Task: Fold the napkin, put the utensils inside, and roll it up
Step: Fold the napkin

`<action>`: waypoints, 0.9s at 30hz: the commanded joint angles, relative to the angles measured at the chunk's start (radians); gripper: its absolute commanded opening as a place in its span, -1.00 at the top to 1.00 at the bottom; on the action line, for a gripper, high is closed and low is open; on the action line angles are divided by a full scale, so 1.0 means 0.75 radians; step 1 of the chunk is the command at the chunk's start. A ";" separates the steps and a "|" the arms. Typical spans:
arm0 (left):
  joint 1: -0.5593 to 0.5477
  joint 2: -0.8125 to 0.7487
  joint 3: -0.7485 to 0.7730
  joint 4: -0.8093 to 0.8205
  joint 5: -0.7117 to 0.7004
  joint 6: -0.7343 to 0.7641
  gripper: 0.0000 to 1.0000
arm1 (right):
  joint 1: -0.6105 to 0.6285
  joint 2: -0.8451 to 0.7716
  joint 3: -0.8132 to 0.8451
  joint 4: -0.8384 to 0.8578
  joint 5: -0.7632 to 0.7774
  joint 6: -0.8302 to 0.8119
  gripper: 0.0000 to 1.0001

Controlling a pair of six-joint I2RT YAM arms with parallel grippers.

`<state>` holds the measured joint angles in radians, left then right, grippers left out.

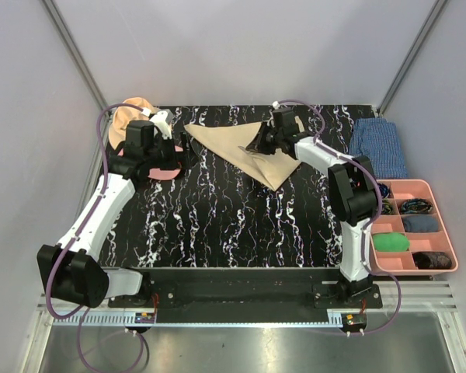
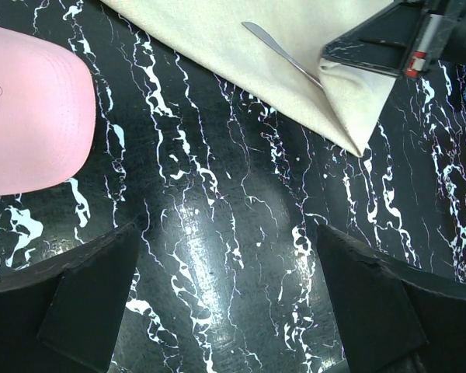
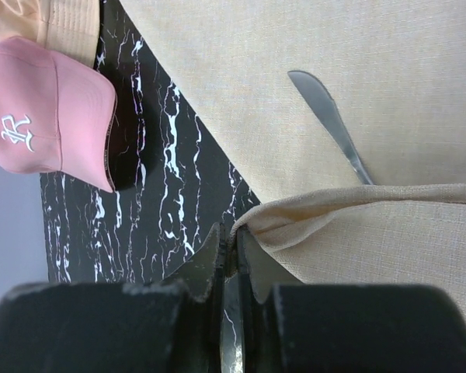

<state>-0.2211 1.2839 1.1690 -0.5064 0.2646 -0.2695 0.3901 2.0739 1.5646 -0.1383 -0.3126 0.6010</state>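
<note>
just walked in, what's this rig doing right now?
The right hand is shut on an edge of the large beige cloth napkin. A flap of the napkin lies across a thin grey metal knife that rests on the cloth. Only the blade end shows. The left hand is open and holds nothing. It is over the black marbled table, beside a pink baseball cap.
</note>
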 commanded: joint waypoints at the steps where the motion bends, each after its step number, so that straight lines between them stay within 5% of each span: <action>1: 0.008 -0.004 -0.004 0.049 0.044 0.005 -0.97 | 0.036 0.065 0.108 0.058 -0.064 0.025 1.00; 16: 0.008 -0.020 -0.006 0.051 0.048 0.010 -0.97 | 0.067 0.252 0.243 0.051 -0.074 0.029 0.99; 23: 0.008 -0.022 -0.006 0.051 0.034 0.018 -0.97 | 0.069 0.291 0.325 0.045 -0.133 -0.008 -0.18; 27: 0.008 -0.022 -0.008 0.049 0.011 0.024 -0.97 | 0.071 0.256 0.382 0.027 -0.201 -0.061 -0.53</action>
<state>-0.2211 1.2839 1.1690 -0.5064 0.2699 -0.2687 0.4320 2.2944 1.7748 -0.1329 -0.3927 0.6064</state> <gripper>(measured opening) 0.987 0.707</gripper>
